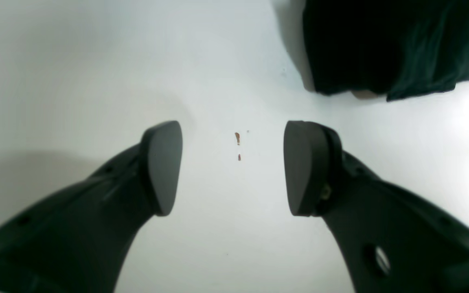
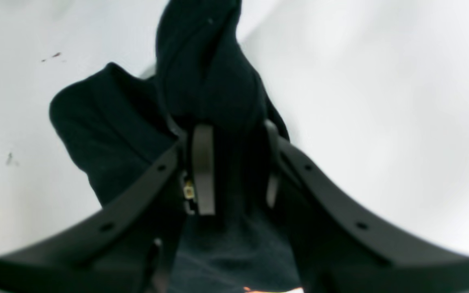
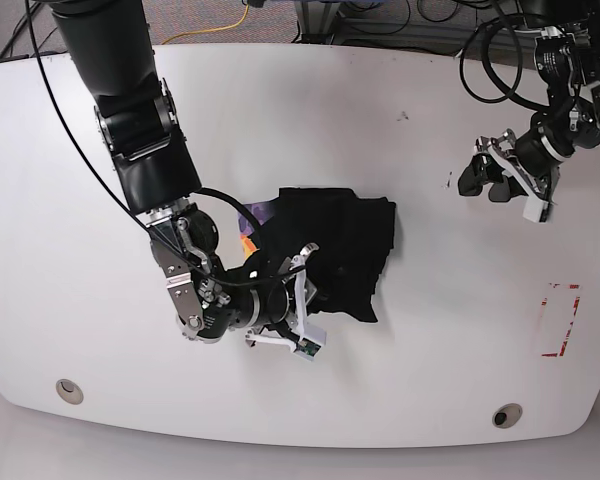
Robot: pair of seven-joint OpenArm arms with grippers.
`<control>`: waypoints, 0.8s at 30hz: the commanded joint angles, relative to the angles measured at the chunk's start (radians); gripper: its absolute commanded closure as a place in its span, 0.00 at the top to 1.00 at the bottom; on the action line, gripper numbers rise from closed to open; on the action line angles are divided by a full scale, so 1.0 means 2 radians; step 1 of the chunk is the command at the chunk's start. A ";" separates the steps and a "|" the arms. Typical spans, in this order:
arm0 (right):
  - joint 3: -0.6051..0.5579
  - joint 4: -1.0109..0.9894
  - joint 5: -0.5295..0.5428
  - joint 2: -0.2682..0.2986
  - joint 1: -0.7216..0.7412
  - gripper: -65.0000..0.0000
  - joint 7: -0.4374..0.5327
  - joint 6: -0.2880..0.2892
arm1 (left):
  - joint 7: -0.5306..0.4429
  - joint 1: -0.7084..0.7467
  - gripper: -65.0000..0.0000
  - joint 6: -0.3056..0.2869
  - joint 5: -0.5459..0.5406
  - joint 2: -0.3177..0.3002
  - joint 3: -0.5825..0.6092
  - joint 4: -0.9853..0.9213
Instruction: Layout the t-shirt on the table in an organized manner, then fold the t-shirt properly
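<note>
Right gripper (image 2: pixel 234 162) is closed narrowly on a thick fold of the t-shirt (image 2: pixel 202 73); in the right wrist view the black cloth fills the gap between the two pads and rises above them in a bunch. One pad (image 2: pixel 202 169) shows its grey face against the cloth. In the base view this gripper (image 3: pixel 292 305) sits at the near left edge of the t-shirt (image 3: pixel 345 245), well above the desk (image 3: pixel 280 110).

The t-shirt is a crumpled black heap near the middle of the desk, not spread flat. A little purple and orange shows at its left edge, beside the arm. In the left wrist view one corner of the cloth (image 1: pixel 393 44) lies at the top right, well apart from the other gripper.

Left gripper (image 1: pixel 234 167) stands wide and holds nothing. Between its pads (image 1: pixel 163 167) only the white desk (image 1: pixel 75 61) is seen, with two small reddish marks (image 1: pixel 237 140). In the base view this gripper (image 3: pixel 505 175) hangs over the far right part of the desk.

Farther out, red tape corner marks (image 3: pixel 560 320) lie near the right edge. Two round grommet holes (image 3: pixel 69 389) sit along the near edge, one on each side. Black cables (image 3: pixel 485 60) hang around the arm on the right.
</note>
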 commanded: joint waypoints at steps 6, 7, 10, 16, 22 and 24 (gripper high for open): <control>0.003 0.007 0.008 -0.004 0.010 0.38 0.021 0.001 | -0.010 -0.012 0.57 -0.002 -0.009 -0.008 0.007 0.007; 0.004 0.007 0.008 -0.005 0.006 0.47 0.024 0.001 | -0.010 -0.012 0.57 -0.002 -0.009 -0.008 0.008 0.007; 0.004 0.010 0.008 -0.005 0.001 0.70 0.041 -0.013 | -0.010 -0.012 0.57 -0.002 -0.010 -0.008 0.019 0.007; 0.005 0.026 0.009 -0.004 0.002 0.95 0.050 -0.055 | -0.010 -0.012 0.57 -0.002 -0.010 -0.008 0.050 0.028; 0.024 0.120 0.008 0.013 -0.006 0.95 0.055 -0.083 | -0.010 -0.025 0.57 -0.002 -0.010 -0.006 0.113 0.084; 0.030 0.149 0.008 0.016 -0.014 0.95 0.055 -0.088 | -0.010 -0.036 0.57 -0.002 -0.010 -0.006 0.133 0.096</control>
